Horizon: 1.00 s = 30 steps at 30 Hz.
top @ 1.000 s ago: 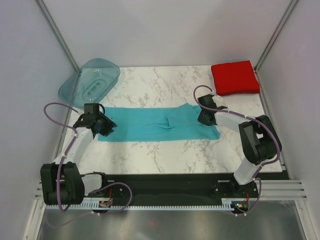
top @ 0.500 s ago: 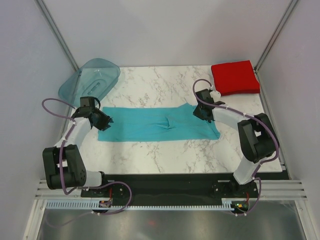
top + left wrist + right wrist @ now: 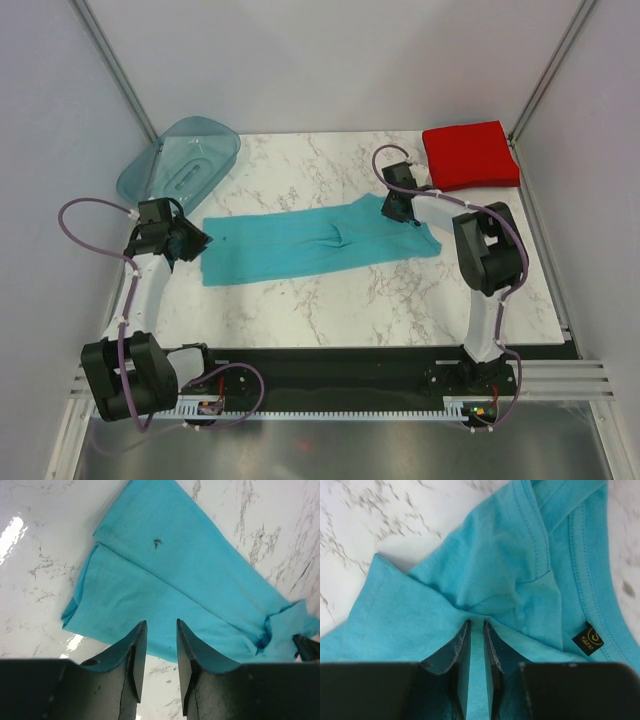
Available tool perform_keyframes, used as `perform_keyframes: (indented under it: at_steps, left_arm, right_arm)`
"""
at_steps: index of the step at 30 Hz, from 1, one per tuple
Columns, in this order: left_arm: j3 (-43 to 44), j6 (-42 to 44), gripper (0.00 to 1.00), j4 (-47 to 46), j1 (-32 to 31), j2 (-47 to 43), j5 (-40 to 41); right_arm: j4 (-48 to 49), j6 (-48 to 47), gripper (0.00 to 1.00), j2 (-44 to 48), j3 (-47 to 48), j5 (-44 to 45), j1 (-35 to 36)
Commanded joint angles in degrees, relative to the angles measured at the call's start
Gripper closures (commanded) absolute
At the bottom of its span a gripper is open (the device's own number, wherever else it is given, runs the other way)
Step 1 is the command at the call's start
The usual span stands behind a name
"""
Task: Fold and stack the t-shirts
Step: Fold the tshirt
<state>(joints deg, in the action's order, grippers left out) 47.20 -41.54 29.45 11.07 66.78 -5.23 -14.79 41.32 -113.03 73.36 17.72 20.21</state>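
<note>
Turquoise t-shirt point(image 3: 300, 245) edge between right fingers point(image 3: 462, 655)

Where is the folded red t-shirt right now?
Top view: the red t-shirt lies at the far right corner of the table, just beyond the right gripper, clear of the turquoise t-shirt mid-table.

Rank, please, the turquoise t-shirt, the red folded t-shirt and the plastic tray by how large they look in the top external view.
Largest: turquoise t-shirt.
Then plastic tray and red folded t-shirt, which look too alike to rank.
</note>
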Motion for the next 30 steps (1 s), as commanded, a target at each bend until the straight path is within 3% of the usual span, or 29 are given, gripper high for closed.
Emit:
perform_keyframes:
  at_steps: [1,8,13,17,20,23,27,30]
  left_arm:
    - [1.93,9.36,0.62,-0.8,-1.57,-2.0,-3.9]
    - [2.72,14.55,0.61,-1.85,-8.51,-1.14,-12.86]
    - [5.26,16.66,0.6,-2.29,-12.47,1.15,-18.66]
    - [8.52,18.07,0.6,-2.29,-12.48,1.51,-20.34]
    - [8.7,20.26,0.6,-2.29,-12.39,-0.42,-15.45]
    - [7.04,21.59,0.6,-2.29,-12.21,-2.35,-12.35]
    - [1.95,21.24,0.6,-2.29,-11.95,-8.24,-6.56]
    - [1.14,19.84,0.6,-2.29,-11.95,-14.3,-8.9]
  right_arm:
    - [1.43,-8.42,0.76,-5.52,7.21,1.7,-0.61]
    - [1.08,-17.67,0.76,-18.08,27.32,-3.12,-1.57]
    - [-0.06,-19.44,0.75,-21.09,35.09,-9.44,-1.66]
    - [-0.59,-15.58,0.73,-15.05,32.47,-9.19,-1.57]
    - [-3.22,-10.67,0.68,-9.51,29.31,-7.18,-1.23]
    - [-3.32,-8.55,0.7,-4.41,24.92,-5.59,0.53]
    - [-3.23,-5.03,0.79,-0.26,20.16,-5.24,8.67]
    - [-3.14,2.69,0.81,1.15,16.82,-3.92,16.16]
